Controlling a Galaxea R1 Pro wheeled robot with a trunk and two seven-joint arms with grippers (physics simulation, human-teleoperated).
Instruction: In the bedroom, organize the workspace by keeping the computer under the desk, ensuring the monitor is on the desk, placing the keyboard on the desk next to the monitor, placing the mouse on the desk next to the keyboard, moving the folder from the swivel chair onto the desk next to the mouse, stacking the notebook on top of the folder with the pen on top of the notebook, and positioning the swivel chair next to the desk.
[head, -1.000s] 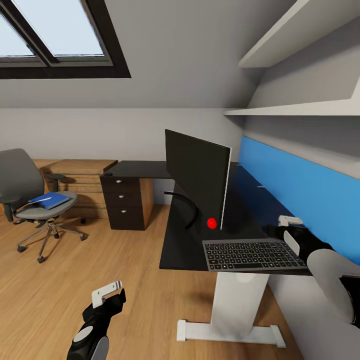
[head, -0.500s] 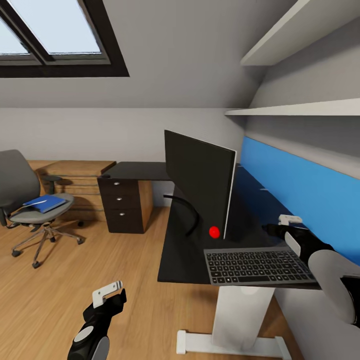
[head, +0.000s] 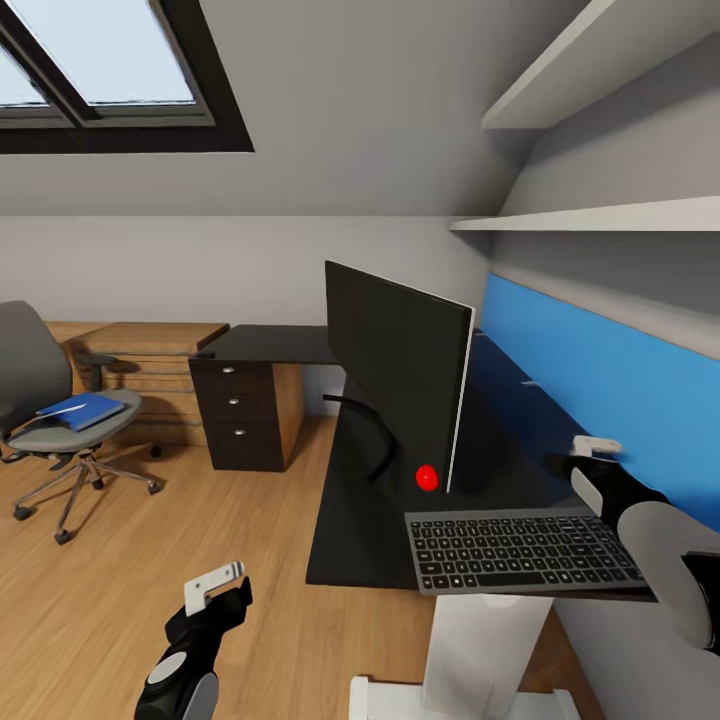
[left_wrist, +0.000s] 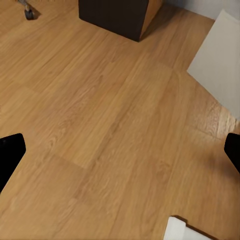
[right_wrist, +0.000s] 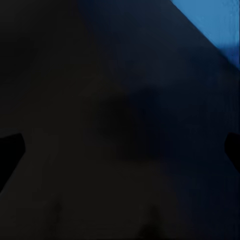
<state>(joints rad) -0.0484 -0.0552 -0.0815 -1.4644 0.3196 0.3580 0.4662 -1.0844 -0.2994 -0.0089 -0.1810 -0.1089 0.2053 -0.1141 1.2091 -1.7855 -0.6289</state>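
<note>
Where the long black L-shaped desk juts toward me, the flat silver-framed keyboard with black keys lies at its near end, its front edge hanging slightly past the desk's rim. Just behind it the wide black monitor with a pale edge stands edge-on to me, so I see its dark screen and thin curved black foot; its back side is hidden. A bright red dot sits at the monitor's lower corner.

My right gripper hovers over the desk beside the keyboard's far right corner, near the blue wall panel. Its wrist view is nearly all dark desk surface with a sliver of blue, but both fingertips sit at opposite edges, spread wide, holding nothing.

My left gripper hangs low over the light wooden floor, fingers likewise wide apart and empty.

Well off to the left, the grey padded swivel chair with black armrests is cut by the picture's edge, the flat bright blue folder lying on its seat. Beyond it stand the desk's three silver-knobbed drawers and a low light wooden cabinet.
</note>
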